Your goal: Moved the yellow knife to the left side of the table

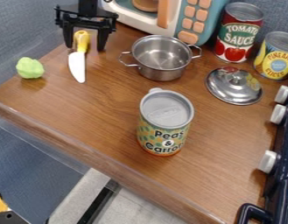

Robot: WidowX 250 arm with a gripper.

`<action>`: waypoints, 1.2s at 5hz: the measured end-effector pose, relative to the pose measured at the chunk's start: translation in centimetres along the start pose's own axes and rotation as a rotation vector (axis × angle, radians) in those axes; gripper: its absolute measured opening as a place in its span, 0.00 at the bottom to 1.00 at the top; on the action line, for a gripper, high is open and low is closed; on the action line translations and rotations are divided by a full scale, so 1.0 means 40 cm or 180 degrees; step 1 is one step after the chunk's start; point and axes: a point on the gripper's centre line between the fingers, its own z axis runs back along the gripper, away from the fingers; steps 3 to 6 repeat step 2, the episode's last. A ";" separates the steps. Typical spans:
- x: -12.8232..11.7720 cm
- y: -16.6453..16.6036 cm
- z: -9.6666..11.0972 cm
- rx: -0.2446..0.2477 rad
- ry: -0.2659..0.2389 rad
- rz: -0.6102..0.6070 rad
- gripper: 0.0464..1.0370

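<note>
The yellow knife (77,65) lies on the left part of the table (105,113), near its back, with its pale blade towards the front edge and its yellow handle towards the pincer (85,46). The pincer stands wide open, one finger on each side of the handle, and seems to have hold of nothing. Just left of the blade sits a light green lump (30,68); to the right is a steel pot (160,61), its lid (233,86) apart from it, and nearer the front a tall can (164,124). Since the knife already lies at the left, the step in hand looks like the release; the next move would be to lift straight up, clear of the handle, without nudging it.
</note>
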 end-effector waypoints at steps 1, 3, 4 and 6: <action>0.007 -0.001 0.063 -0.0071 -0.0178 0.0098 0.96; -0.001 -0.004 0.123 -0.0094 -0.0288 0.0148 0.96; -0.001 -0.004 0.123 -0.0094 -0.0288 0.0148 0.96; -0.001 -0.004 0.123 -0.0094 -0.0288 0.0148 0.96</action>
